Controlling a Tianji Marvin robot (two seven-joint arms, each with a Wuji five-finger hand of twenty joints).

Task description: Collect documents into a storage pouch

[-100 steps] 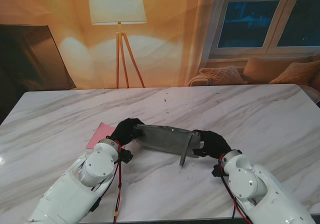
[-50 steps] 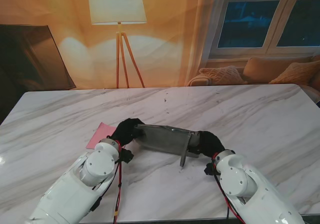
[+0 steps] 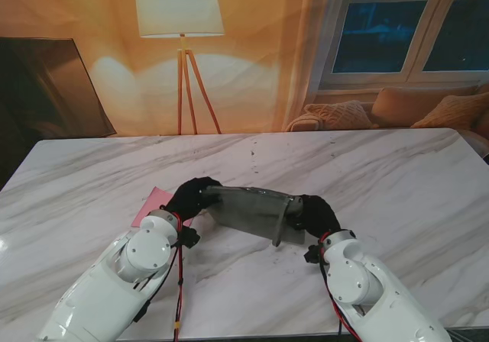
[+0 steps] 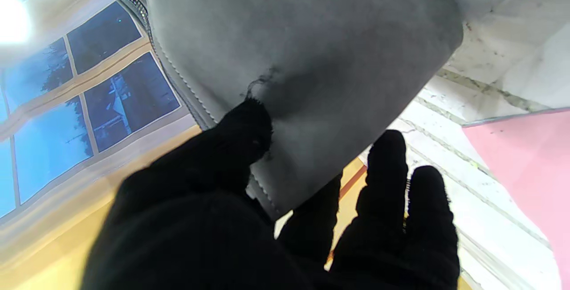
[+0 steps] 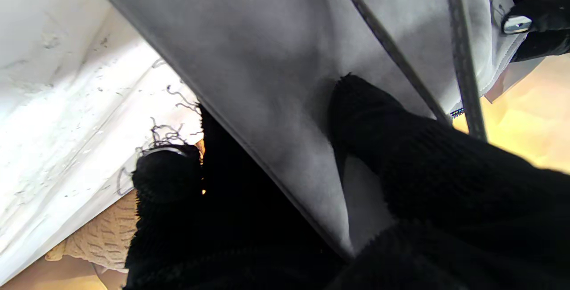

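Both hands are holding the grey pouch [image 3: 250, 212] up between them, over the middle of the marble tabletop [image 3: 397, 174]. The left hand [image 3: 189, 200] is gripping 1 end of the pouch: in the left wrist view its thumb [image 4: 242, 132] is pressing on the grey fabric and the other fingers are curling behind the edge. The right hand [image 3: 312, 214] is gripping the other end in the same way, with the thumb [image 5: 356, 103] on one face and the fingers on the other face. A thin strap [image 3: 280, 226] is hanging down from the pouch near the right hand.

The pink document [image 3: 155, 204] is lying flat on the tabletop, just beside the left hand and on the left of the pouch. It is not yet inside the pouch. Whether the pouch is already containing something, I cannot tell, because its inside is not showing in any view. A zipper [image 4: 147, 29] is running along one edge, but I cannot tell if it is open.

I am judging that the step in hand is preparing the pouch for opening, so the task is at an early stage. The next move is probably calling for 1 hand to keep the pouch steady while the other is opening the mouth and then reaching for the pink document.
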